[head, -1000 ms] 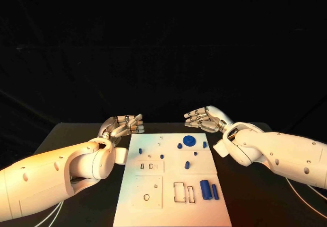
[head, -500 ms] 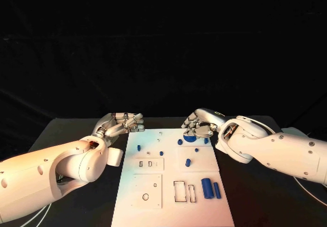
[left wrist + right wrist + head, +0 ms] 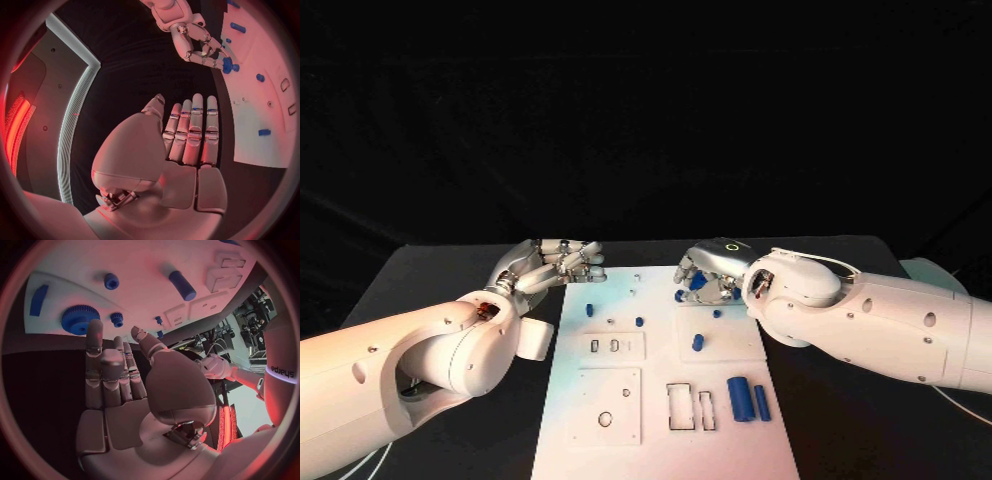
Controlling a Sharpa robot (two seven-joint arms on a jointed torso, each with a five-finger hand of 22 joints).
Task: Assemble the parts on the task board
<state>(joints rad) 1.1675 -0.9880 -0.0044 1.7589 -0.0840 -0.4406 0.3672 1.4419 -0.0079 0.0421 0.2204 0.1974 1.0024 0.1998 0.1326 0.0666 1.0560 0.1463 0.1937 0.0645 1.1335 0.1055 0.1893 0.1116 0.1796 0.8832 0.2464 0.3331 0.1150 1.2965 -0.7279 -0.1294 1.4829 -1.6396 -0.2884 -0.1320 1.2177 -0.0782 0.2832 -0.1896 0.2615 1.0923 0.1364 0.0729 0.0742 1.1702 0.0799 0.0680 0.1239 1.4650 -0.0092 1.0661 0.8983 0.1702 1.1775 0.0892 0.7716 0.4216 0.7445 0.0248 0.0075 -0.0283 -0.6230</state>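
Observation:
The white task board [image 3: 625, 400] lies in the middle of the black table. At its far end a blue gear [image 3: 78, 319] sits just under the fingertips of my right hand [image 3: 708, 268], which hovers over it with curled fingers and nothing in them. The left wrist view shows the same gear [image 3: 226, 65] beside that hand's [image 3: 199, 42] fingertips. My left hand [image 3: 560, 262] hangs off the board's far left corner, fingers together, thumb alongside, holding nothing. Two blue cylinders [image 3: 746, 399] lie at the board's near right. Small blue pegs [image 3: 697, 342] stand mid-board.
Rectangular slots [image 3: 689, 407] and a raised square plate [image 3: 607, 405] take up the board's near half. A curved blue piece [image 3: 39, 300] and a small blue knob [image 3: 111, 281] lie near the gear. Bare black table [image 3: 430, 280] flanks both sides of the board.
My right hand has come down and inward from beyond the board's far right corner to over the blue gear. The left hand has barely shifted.

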